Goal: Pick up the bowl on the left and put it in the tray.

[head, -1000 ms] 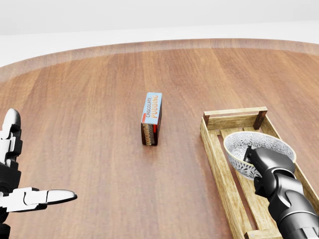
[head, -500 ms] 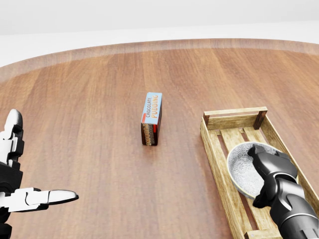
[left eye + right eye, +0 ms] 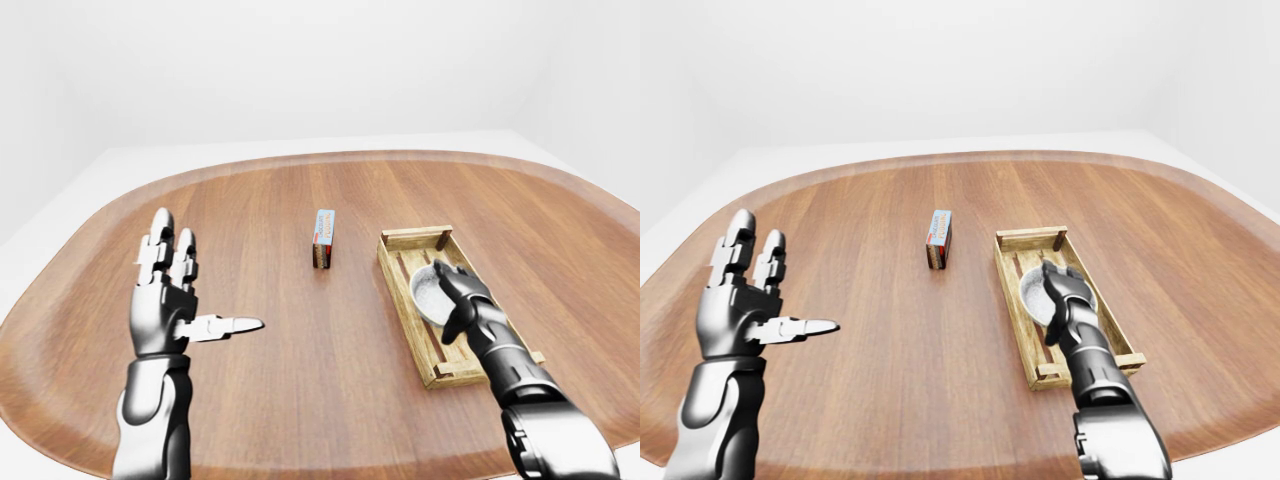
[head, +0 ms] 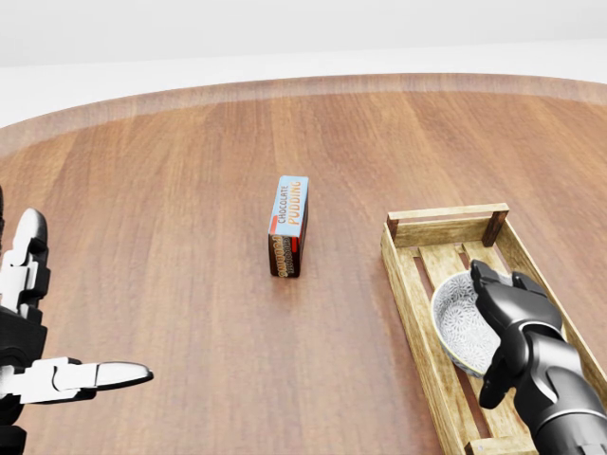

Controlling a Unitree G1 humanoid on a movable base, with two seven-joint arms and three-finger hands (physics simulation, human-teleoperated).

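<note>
In the wooden tray (image 4: pixel 444 224) the bowl (image 4: pixel 459 328) was seen lying flat, where a second earlier it had been held tilted above the slats. Placement was judged nearly done. The right hand (image 4: pixel 515 309) was draped over the rim, and grip or release could not be told. The left hand (image 3: pixel 170 300) was held spread and empty. White walls (image 3: pixel 300 70) were seen around the wooden table (image 4: pixel 171 237).

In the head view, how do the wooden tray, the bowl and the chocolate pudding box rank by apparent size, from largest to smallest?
1. wooden tray: clearly largest.
2. bowl, partly hidden by the right hand.
3. chocolate pudding box; the bowl sits nearer the camera, so this pair is less sure.
</note>
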